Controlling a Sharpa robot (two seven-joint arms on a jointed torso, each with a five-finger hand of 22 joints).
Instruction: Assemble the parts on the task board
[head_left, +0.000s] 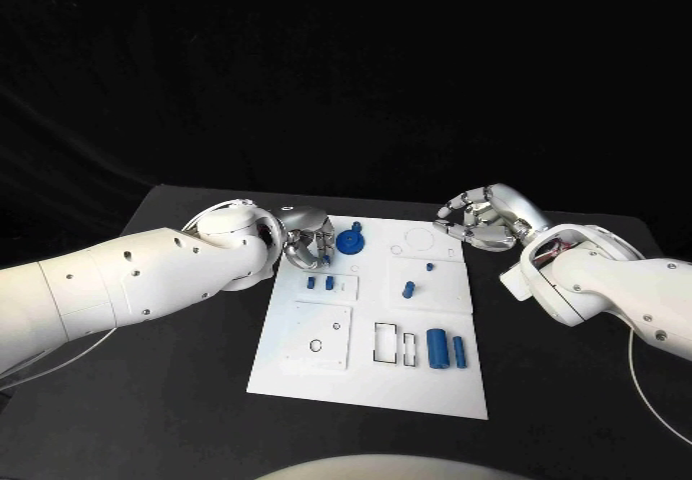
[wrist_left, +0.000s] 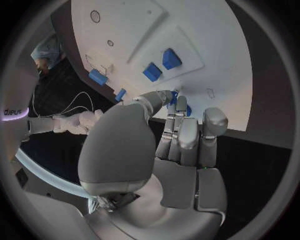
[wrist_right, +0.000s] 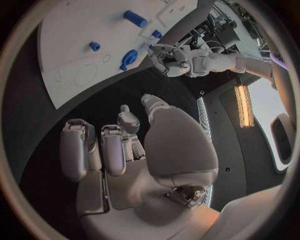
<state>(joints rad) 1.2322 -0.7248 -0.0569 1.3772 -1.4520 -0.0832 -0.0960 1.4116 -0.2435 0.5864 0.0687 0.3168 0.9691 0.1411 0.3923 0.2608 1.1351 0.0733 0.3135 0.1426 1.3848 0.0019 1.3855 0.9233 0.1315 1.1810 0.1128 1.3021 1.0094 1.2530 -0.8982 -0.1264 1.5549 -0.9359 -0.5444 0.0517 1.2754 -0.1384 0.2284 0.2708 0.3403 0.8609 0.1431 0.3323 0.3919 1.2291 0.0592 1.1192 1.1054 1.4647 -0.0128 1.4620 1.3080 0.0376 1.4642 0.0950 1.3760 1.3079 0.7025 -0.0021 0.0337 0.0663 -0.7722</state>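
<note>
The white task board (head_left: 289, 375) lies in the middle of the black table. A blue round part (head_left: 351, 243) with an upright knob sits near the board's far left corner. My left hand (head_left: 306, 245) is at its left side, and thumb and fingertips (wrist_left: 180, 104) are close to the blue round part (wrist_left: 173, 95). From the right wrist, the left hand (wrist_right: 170, 56) is seen beside that part (wrist_right: 129, 57). My right hand (head_left: 483, 218) hovers over the board's far right corner, fingers loosely bent and apart, holding nothing.
Two small blue blocks (head_left: 320, 283) stand in a plate on the board's left. A small blue peg (head_left: 408, 290) lies mid-board. Two blue cylinders (head_left: 447, 350) lie near the right edge beside rectangular slots (head_left: 387, 342). A round hole (head_left: 316, 346) is in the near-left plate.
</note>
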